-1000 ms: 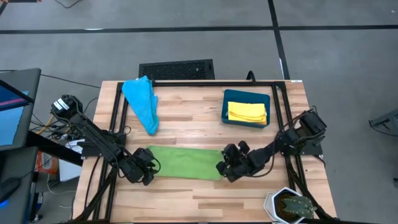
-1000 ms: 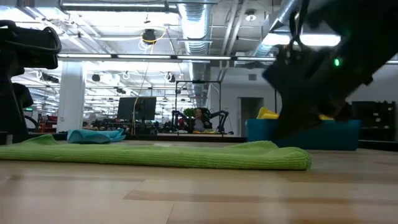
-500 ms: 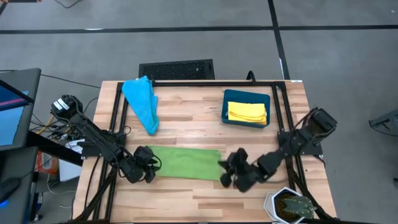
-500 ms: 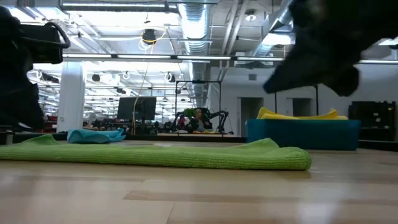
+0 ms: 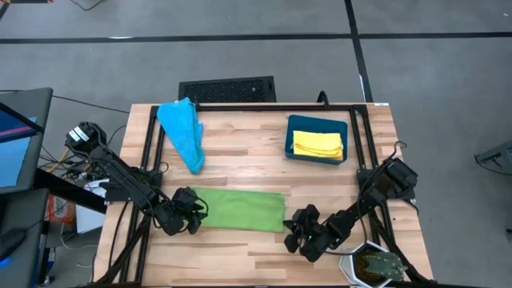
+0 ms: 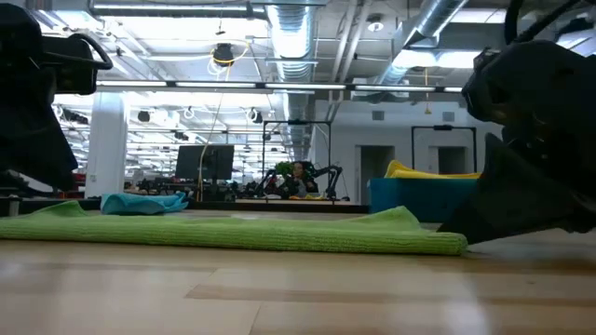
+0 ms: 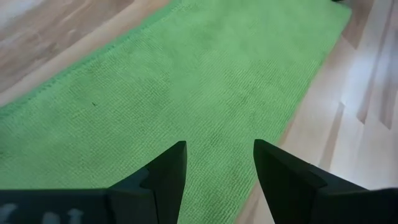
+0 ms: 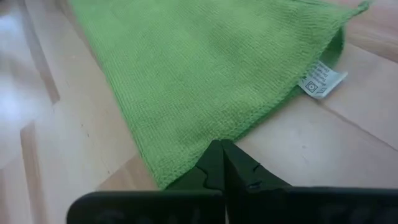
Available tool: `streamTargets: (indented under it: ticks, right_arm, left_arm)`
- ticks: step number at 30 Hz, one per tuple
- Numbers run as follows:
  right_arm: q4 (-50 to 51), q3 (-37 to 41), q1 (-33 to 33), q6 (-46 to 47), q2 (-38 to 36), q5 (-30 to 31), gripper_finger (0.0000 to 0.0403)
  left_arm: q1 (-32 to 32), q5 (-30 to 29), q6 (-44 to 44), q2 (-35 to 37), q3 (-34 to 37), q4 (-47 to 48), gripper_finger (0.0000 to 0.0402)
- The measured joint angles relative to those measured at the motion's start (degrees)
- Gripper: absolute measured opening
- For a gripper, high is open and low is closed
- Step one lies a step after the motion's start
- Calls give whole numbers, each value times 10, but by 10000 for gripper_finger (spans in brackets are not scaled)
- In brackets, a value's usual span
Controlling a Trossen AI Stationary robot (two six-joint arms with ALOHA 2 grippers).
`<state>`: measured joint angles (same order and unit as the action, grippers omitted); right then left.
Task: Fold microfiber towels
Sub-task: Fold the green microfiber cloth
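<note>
Hands resting at either end of the folded green towel (image 5: 238, 209).
Left hand (image 5: 190, 218), fingers spread apart and holding nothing, is sitting at the strip's left end in the lower middle of the high view; right hand (image 5: 298, 237), clenched on nothing, is lying on the desk (image 5: 240, 160) just off its lower right corner. Light blue towel (image 5: 182, 132) is lying crumpled at the upper left, and yellow towel (image 5: 318, 144) is sitting in the teal bin (image 5: 317, 122) at the upper right.

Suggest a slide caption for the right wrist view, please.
Shut right gripper at the near edge of the folded green towel, care tag showing.
</note>
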<state>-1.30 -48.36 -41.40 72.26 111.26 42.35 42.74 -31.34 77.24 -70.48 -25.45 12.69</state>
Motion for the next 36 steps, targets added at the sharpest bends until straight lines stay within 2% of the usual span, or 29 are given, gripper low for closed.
streamTargets:
  ticks: [3,6,10,13,17,22,31,36]
  right_arm:
    - [14,1,-7,7,-15,0,10]
    - [20,3,-17,1,-52,38,14]
    - [-60,2,-20,-85,-73,84,17]
    - [-135,1,-10,-157,-54,67,13]
    - [-163,1,7,-149,-13,38,10]
    - [-151,1,14,-84,29,25,20]
    - [-144,2,16,-91,29,10,12]
    - [-142,2,29,-108,12,10,21]
  left_arm:
    - [0,13,1,0,0,-1,180]
    - [0,22,2,0,0,-3,180]
    - [0,20,3,0,0,-4,180]
    - [6,-1,-11,0,0,-3,180]
    - [21,-14,-28,0,0,0,168]
    - [38,9,-6,0,0,44,132]
    - [64,51,67,0,0,120,17]
    - [85,12,70,0,0,124,6]
